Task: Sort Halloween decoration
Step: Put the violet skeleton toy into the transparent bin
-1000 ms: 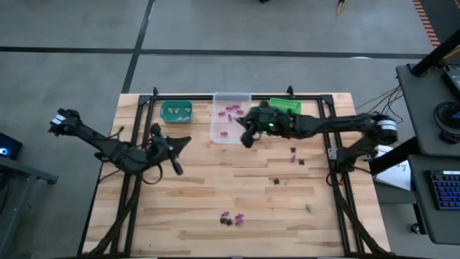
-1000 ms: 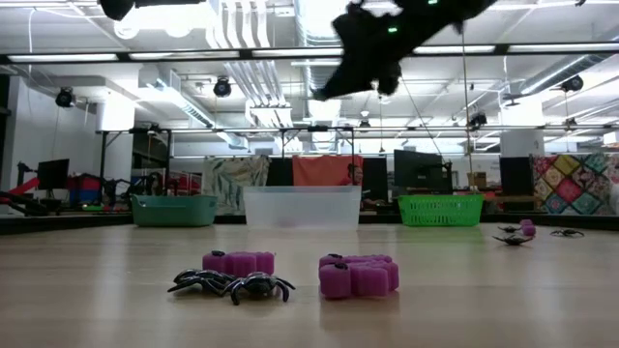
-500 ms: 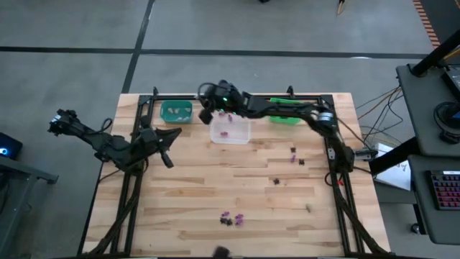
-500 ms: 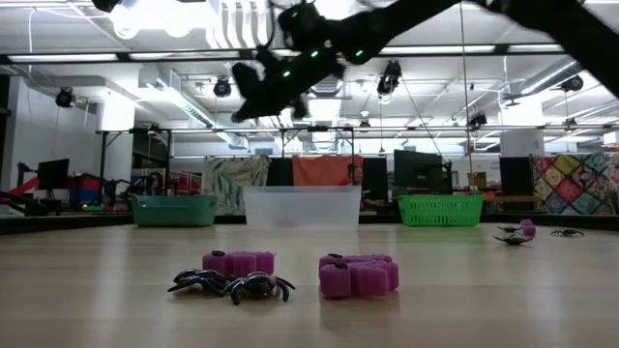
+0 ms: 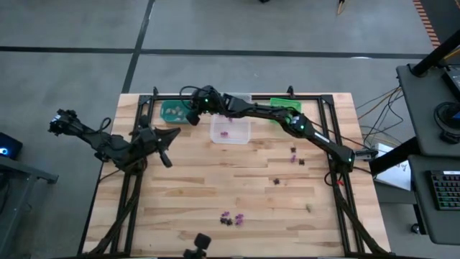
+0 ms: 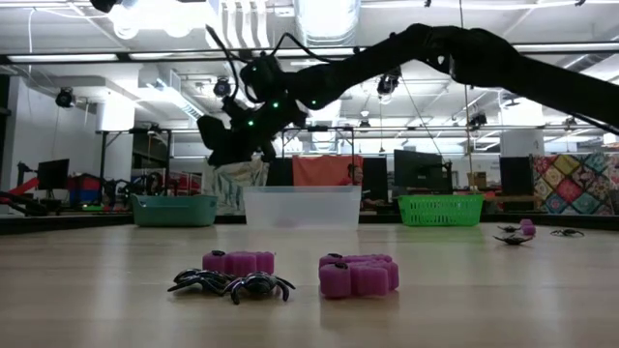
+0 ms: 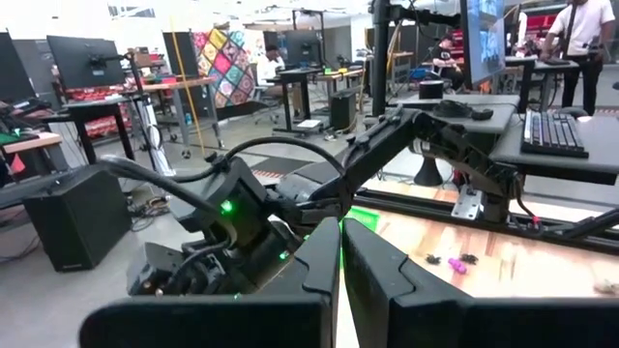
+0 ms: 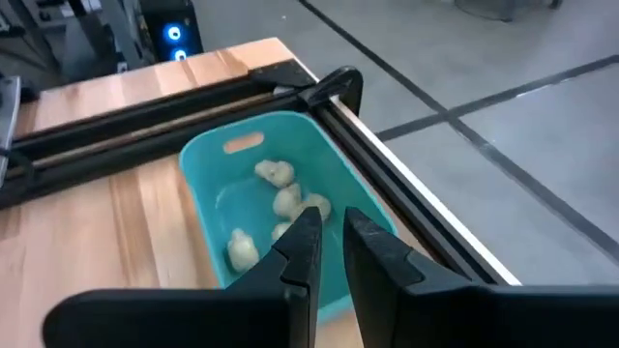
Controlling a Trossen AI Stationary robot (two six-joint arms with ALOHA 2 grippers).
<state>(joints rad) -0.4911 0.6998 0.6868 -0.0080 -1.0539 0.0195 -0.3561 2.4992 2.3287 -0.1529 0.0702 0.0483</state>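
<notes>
My right gripper (image 8: 327, 253) hangs right over the teal bin (image 8: 215, 209), fingers nearly shut, and I cannot tell if a beige bit is between them. Beige bits (image 8: 283, 200) lie straight below. My left gripper (image 5: 164, 157) waits shut, farther away

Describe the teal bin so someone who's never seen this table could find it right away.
Look along the table's far edge, where three bins stand in a row. The teal bin is the leftmost one, beside the clear bin, and alone holds pale beige trinkets.
</notes>
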